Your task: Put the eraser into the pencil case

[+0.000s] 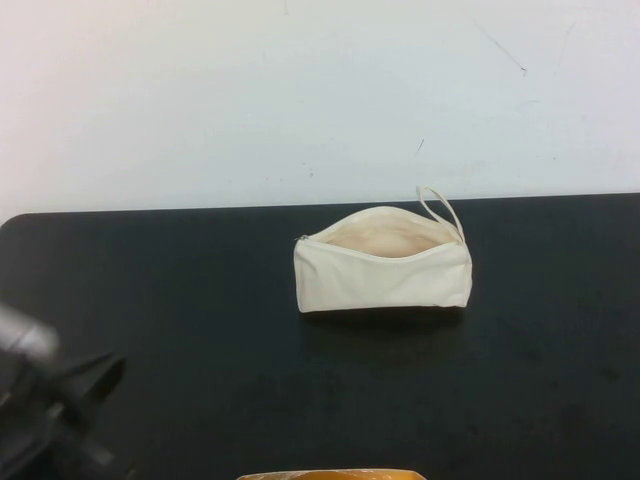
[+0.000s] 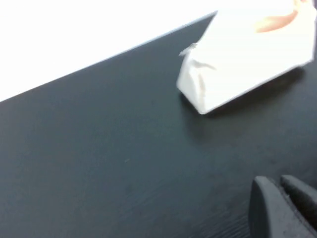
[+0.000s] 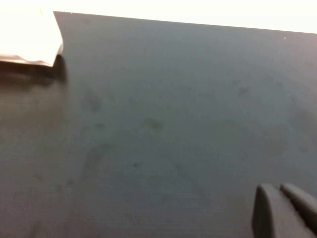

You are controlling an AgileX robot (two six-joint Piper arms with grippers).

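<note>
One pencil case (image 1: 383, 270) stands unzipped on the tabletop (image 1: 200, 300), well ahead of the left end effector (image 2: 285, 208); right end effector (image 3: 285, 210) raised. Both grippers are shut. Soft fabric, likely light. Eraser not visible.

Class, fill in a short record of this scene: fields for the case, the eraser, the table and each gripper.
case: cream, unzipped, open top, standing mid-table
eraser: not visible
table: black, orange object at near edge
left gripper: raised at near-left, away from case, holds nothing
right gripper: out of high view; above bare table, holds nothing
</note>
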